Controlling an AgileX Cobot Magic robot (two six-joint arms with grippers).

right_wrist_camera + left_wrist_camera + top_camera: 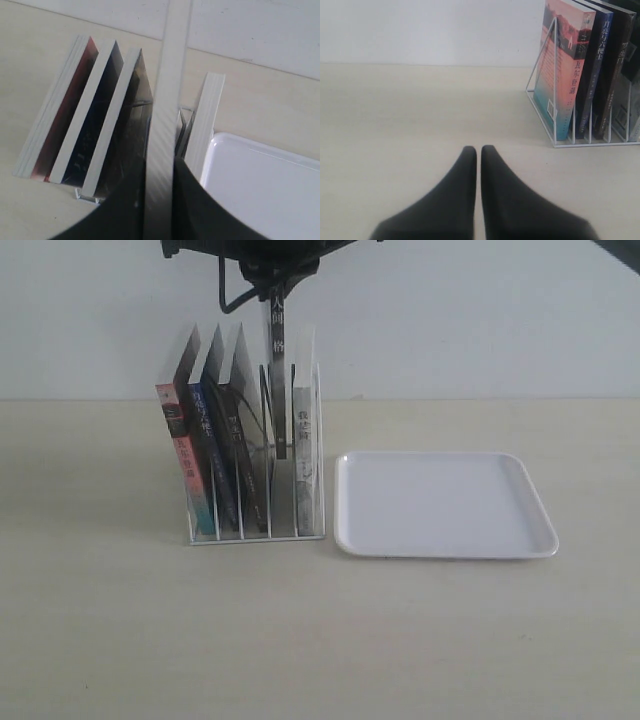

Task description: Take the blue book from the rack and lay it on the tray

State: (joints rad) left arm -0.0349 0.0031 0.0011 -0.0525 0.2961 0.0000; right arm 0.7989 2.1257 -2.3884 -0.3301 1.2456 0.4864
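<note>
- The blue book (203, 445) stands in the second slot of the rack (255, 538), leaning between the pink-and-teal book (178, 460) and a black-spined book (240, 450).
- The right tool (160, 170) is clamped on the top edge of a grey-spined book (277, 370). That book is upright and partly raised, with its lower end between the dividers.
- The left tool (479, 150) has its fingers nearly touching, holds nothing, and hangs over the table (410, 120) beside the rack.
- The white tray (440, 502) lies just beside the rack.
</note>
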